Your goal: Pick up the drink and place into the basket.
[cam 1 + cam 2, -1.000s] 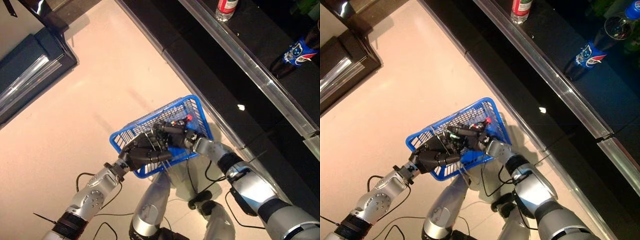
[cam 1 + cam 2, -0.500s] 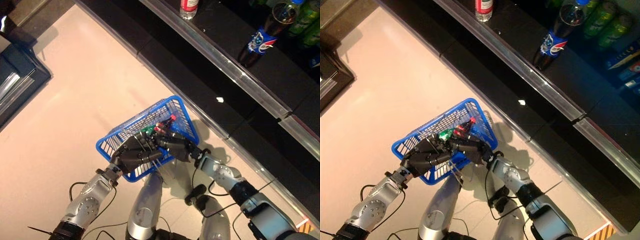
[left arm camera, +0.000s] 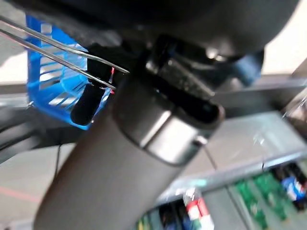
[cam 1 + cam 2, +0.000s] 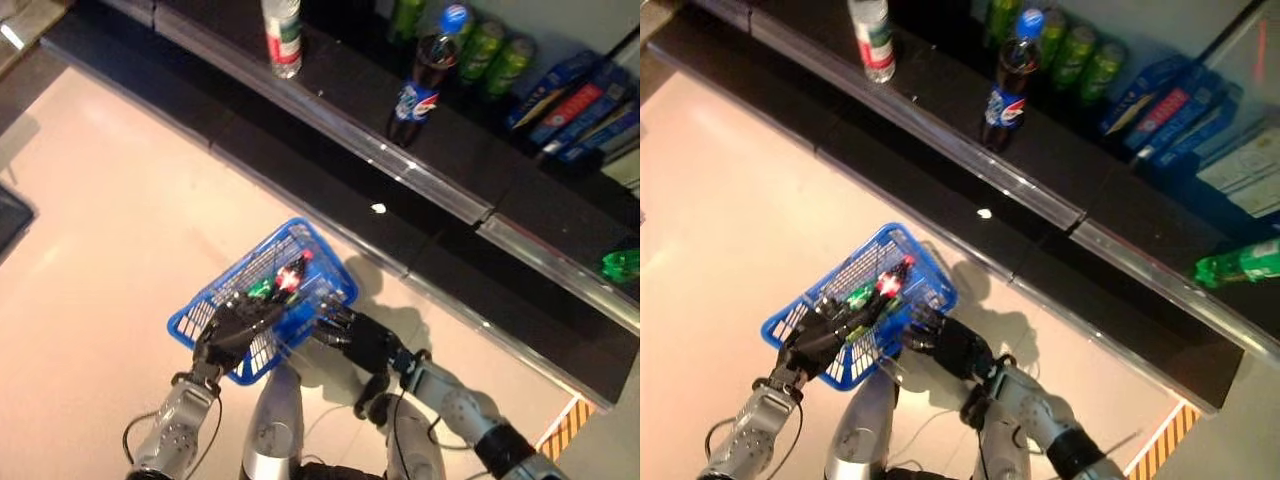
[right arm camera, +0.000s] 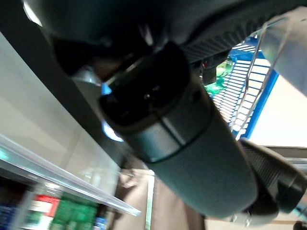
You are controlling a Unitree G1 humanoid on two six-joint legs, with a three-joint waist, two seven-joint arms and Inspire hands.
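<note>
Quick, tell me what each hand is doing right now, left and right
Left hand: shut on the blue basket's wire handle.
Right hand: at the basket's near edge; its fingers are open and grip nothing.

Cola bottle on dark shelf (cans behind).

The two eye views are evenly and fairly brightly lit from above; the pale floor reads clean, while the dark shelf stays dim, its metal edge catching a thin line of glare and one small white highlight. A soft shadow falls to the right of the blue basket. Lines bend toward the frame edges. Both wrist views are heavily blurred, with close dark shapes out of focus and backgrounds smeared.
</note>
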